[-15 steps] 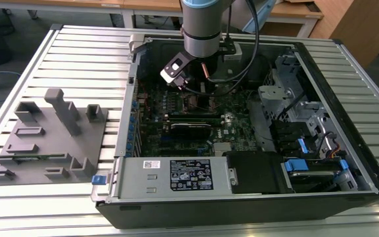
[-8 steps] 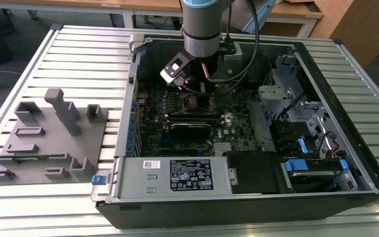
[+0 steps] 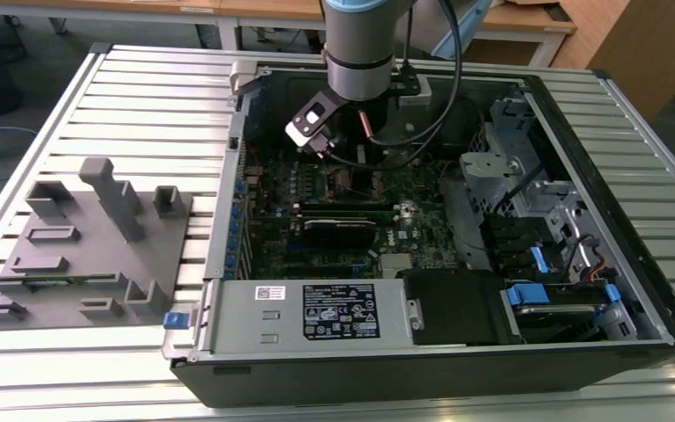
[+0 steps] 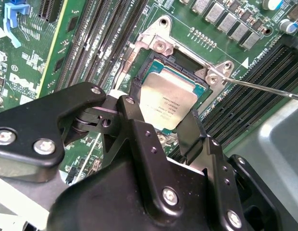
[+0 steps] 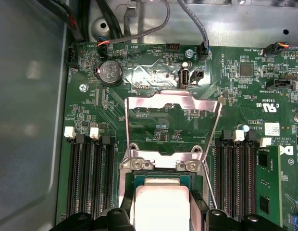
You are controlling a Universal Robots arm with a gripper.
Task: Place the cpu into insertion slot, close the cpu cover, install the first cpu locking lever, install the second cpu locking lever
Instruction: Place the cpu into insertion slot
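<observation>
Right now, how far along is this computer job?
Nothing looks finished yet. The chip sits at its socket with the gripper around it, so placing is in hand. Left: the cover is flipped open and a thin lever sticks out free.

The fingers (image 4: 137, 126) hide part of the cpu (image 4: 168, 98) in the second wrist view.

Black label (image 3: 340, 310) with white print, centred on the power supply (image 3: 243, 338) top: too small to read. Fine dark print across the cpu (image 4: 167, 102) lid, not legible. White lettering (image 5: 271, 105) and a white sticker (image 5: 272, 128) on the motherboard (image 5: 86, 115). Stamped marks on the coin cell (image 5: 109, 72), unreadable.
</observation>
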